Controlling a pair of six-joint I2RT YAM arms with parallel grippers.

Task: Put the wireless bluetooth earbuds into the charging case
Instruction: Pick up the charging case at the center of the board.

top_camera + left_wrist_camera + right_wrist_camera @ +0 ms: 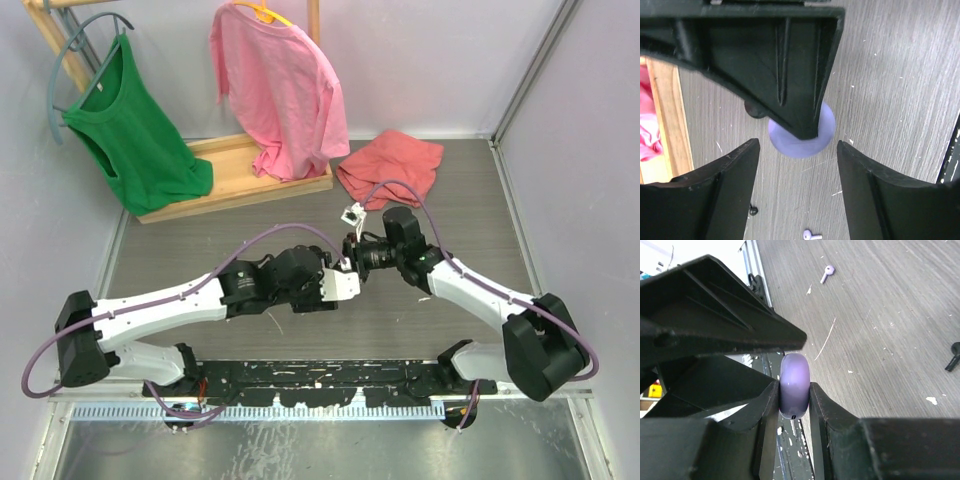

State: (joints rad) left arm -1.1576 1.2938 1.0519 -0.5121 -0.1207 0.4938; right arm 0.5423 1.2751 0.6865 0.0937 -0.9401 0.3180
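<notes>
Inside the clamped right gripper [794, 390], lavender charging case [795, 372]; left gripper [799, 145] just beside, fingers apart.

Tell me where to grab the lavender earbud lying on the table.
Probably take the lavender earbud across its thin stem, next to the bulb. It lies flat on the table, so come straight down with the open left gripper, jaws either side of the stem; the right gripper is shut on the lavender case.
</notes>
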